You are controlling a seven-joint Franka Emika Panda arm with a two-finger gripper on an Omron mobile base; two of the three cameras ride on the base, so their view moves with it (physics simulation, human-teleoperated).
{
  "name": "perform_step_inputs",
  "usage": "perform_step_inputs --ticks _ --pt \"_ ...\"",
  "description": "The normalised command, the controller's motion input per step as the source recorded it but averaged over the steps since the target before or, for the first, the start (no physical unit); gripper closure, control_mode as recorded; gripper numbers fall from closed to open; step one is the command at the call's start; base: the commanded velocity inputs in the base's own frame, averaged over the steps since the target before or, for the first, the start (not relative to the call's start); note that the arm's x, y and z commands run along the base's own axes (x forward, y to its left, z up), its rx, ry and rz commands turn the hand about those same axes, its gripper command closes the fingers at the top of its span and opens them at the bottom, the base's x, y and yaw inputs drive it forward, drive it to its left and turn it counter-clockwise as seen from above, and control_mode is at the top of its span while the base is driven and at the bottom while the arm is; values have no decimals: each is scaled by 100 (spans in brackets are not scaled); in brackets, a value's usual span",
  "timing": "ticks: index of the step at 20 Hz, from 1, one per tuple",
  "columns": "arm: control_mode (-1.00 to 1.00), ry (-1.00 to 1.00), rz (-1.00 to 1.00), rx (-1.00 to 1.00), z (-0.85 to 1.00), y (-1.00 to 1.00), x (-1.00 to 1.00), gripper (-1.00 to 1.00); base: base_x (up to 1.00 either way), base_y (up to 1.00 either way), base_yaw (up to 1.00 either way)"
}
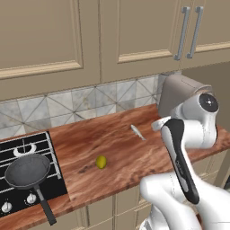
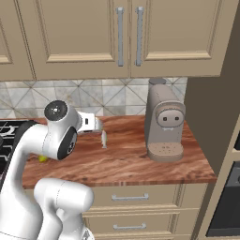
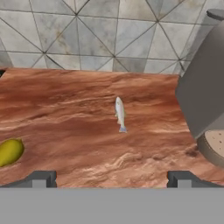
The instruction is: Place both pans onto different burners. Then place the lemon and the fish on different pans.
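A dark grey pan (image 1: pixel 28 172) sits on the front burner of the black hob (image 1: pixel 13 203), its long black handle reaching out past the counter's front edge. Behind it is a bare silvery ring burner (image 1: pixel 24 150). The yellow-green lemon (image 1: pixel 101 161) lies on the wooden counter to the right of the hob, also lemon (image 3: pixel 9 151). The slender silvery fish (image 1: pixel 138 132) lies further right and back, and sits mid-frame in the hand view as fish (image 3: pixel 120 113). My gripper (image 3: pixel 111 179) hovers over the counter short of the fish, open wide with nothing between its fingers.
A tall taupe coffee machine (image 2: pixel 164 123) stands on the counter right of the fish, close to my hand. A tiled backsplash (image 3: pixel 87 35) and wall cabinets (image 1: pixel 90 40) rise behind. The wooden counter (image 1: pixel 117 148) ends at a dark side wall (image 2: pixel 211 117) on the right.
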Motion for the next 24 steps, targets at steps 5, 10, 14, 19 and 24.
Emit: perform_step_inputs --ticks 5,10,14,19,24 --pt "-100 1 0 0 -10 6 37 -100 0 0 0" --pt "-100 1 0 0 -12 3 25 -100 0 0 0" --pt "-100 0 0 0 -25 0 7 -100 0 0 0" --pt "-100 0 0 0 -37 0 24 -100 0 0 0" --pt "-100 0 0 0 -16 0 34 -100 0 0 0"
